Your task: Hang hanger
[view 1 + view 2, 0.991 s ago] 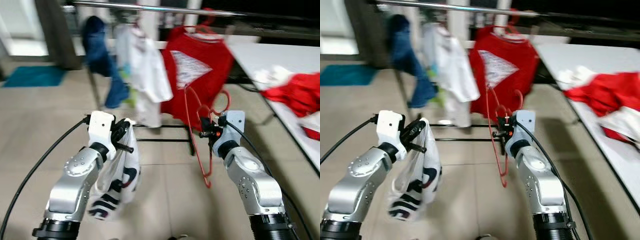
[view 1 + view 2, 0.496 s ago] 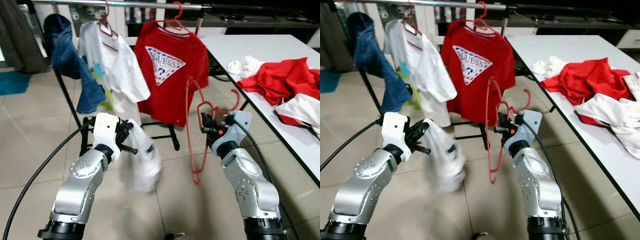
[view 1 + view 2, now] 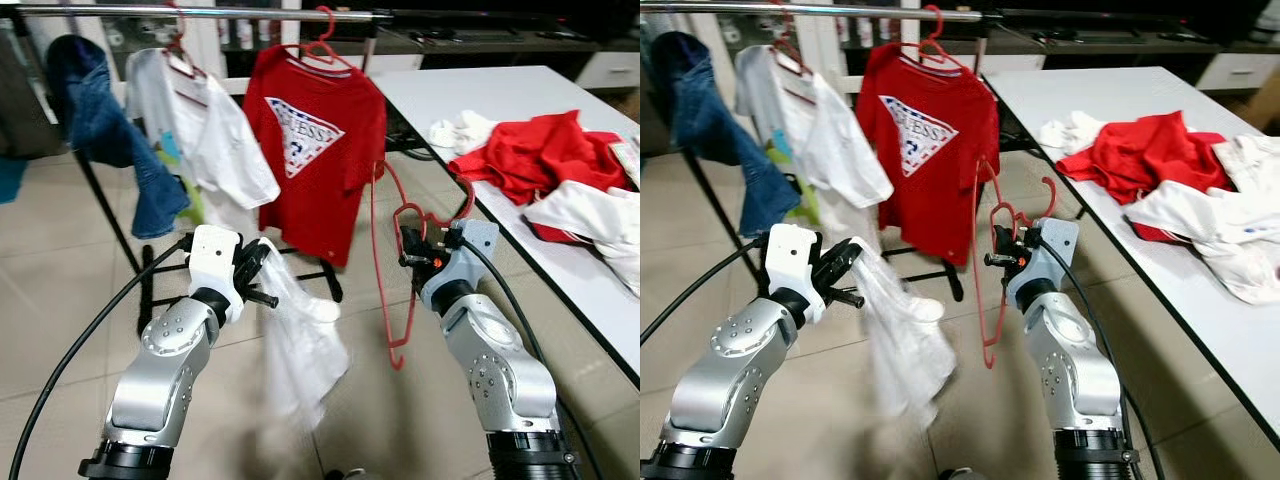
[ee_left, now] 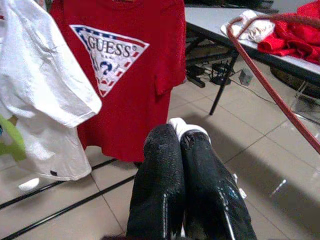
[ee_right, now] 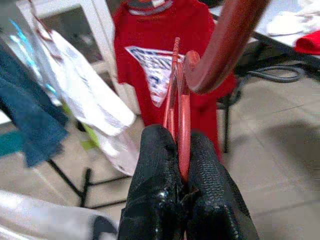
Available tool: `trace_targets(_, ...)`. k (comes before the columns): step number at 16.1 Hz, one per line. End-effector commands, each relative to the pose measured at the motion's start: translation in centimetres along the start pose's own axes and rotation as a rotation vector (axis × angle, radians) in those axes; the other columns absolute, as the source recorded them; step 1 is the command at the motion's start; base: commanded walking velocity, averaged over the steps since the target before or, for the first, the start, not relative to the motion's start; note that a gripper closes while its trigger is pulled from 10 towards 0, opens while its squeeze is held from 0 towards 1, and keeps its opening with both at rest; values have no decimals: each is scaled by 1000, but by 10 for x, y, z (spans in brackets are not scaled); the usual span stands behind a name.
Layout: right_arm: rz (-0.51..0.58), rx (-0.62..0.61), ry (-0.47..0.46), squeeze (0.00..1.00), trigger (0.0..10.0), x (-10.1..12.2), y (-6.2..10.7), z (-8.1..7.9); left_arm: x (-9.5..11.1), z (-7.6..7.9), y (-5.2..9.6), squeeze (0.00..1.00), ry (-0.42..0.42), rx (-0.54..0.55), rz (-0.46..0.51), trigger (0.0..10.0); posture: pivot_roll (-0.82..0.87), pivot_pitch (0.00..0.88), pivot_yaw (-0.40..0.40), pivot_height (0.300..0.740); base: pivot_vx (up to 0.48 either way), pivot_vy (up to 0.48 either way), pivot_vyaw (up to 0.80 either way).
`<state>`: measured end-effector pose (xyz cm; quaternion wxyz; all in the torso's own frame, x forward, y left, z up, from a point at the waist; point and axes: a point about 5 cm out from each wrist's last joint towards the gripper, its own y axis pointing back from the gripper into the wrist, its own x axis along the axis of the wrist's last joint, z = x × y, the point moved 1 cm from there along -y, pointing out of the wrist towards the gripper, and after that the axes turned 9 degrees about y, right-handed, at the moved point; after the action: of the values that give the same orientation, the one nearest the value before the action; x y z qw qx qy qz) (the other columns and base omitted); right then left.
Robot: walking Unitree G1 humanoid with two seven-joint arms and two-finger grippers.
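We stand on a floor (image 3: 60,290) of large pale beige tiles with thin grout lines, evenly lit by soft light. Ahead of us a clothes rack (image 3: 200,12) with a silver top rail and black legs carries a dark blue garment (image 3: 95,120), a white T-shirt (image 3: 215,140) and a red T-shirt (image 3: 315,140) with a triangular logo. Along the right runs a white worktop (image 3: 1120,95) on dark legs; near its far edge lies a heap of red clothes (image 3: 1140,150), with white clothes (image 3: 1230,215) beside it toward the near edge. Behind the rack we make out white furniture and a dark shelf, blurred.
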<state>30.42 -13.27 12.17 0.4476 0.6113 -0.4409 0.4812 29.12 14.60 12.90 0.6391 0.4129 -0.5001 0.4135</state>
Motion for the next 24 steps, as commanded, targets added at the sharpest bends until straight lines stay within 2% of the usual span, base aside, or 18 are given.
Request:
trace_targets(1,-44,-26,52,0,10000,-4,-1,5,11,0,-1,0,-7,16,67,10000,-16,0,-78,740,0,0,-800)
trace_targets(5,-13,-25,1,0,10000,0,1,3,7,-2,0,0,-10,37,54,10000,-21,0,-74,740,0,0,-800)
trace_targets(8,-24,-57,24,0,10000,0,5,8,2,-2,0,0,-10,48,9,10000,-34,0,-62,740,0,0,-794)
trace_targets(12,-7,-53,25,0,10000,2,9,7,2,2,-2,0,-39,12,-5,10000,-51,0,-40,740,0,0,-781)
trace_targets(18,-25,-79,78,0,10000,2,13,13,0,9,-8,0,-93,-11,-16,10000,-56,0,-35,740,0,0,-782)
trace_targets(21,-12,-66,96,0,10000,6,9,11,3,7,-8,0,-77,13,-1,10000,-49,0,-59,740,0,0,-783)
trace_targets(24,-30,-77,151,0,10000,5,5,15,2,5,-5,0,-78,37,10,10000,-28,0,-89,740,0,0,-788)
